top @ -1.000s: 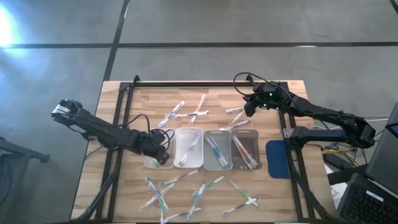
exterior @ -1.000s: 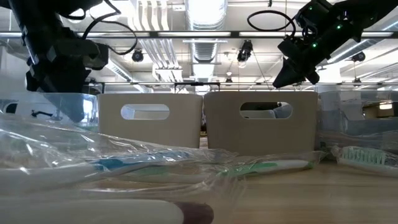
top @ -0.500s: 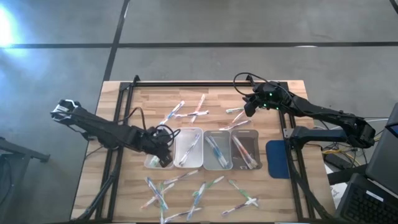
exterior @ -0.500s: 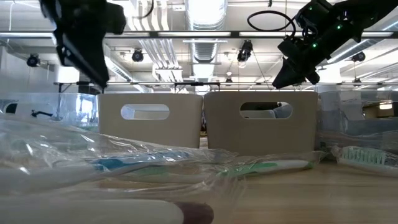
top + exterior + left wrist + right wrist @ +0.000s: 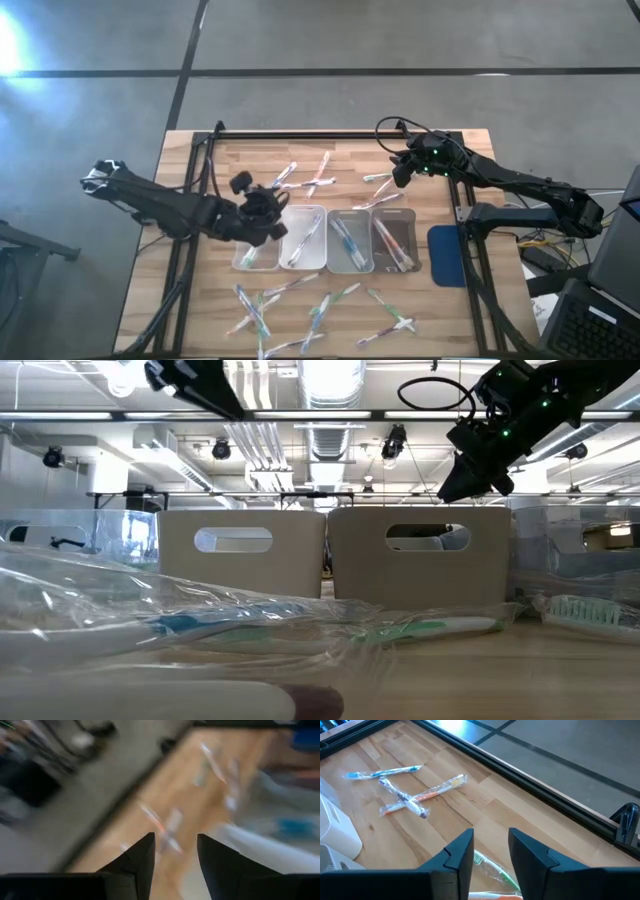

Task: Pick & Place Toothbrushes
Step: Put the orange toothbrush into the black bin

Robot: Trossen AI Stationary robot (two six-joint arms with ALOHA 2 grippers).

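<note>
Four trays (image 5: pixel 303 238) stand in a row mid-table, each with wrapped toothbrushes (image 5: pixel 348 240) lying inside. Loose toothbrushes lie on the far side of the table (image 5: pixel 318 180) and on the near side (image 5: pixel 320 310). My left gripper (image 5: pixel 275 222) hovers open above the two leftmost trays, with nothing between its fingers (image 5: pixel 175 840). My right gripper (image 5: pixel 398 178) hangs open and holds nothing, above a green-accented toothbrush (image 5: pixel 496 870) at the far right, clear of it. In the low view it shows at the upper right (image 5: pixel 462 488).
A blue pad (image 5: pixel 446 256) lies on the table right of the trays. A black frame rail (image 5: pixel 330 133) runs along the table's far edge. In the low view two beige bins with handle holes (image 5: pixel 245 555) stand beyond the near toothbrushes (image 5: pixel 420 628).
My left gripper has risen out of the leftmost tray, gone a little toward the far edge and the right, and turned about its wrist. In the low view it has climbed to the picture's top. My right arm has kept still.
</note>
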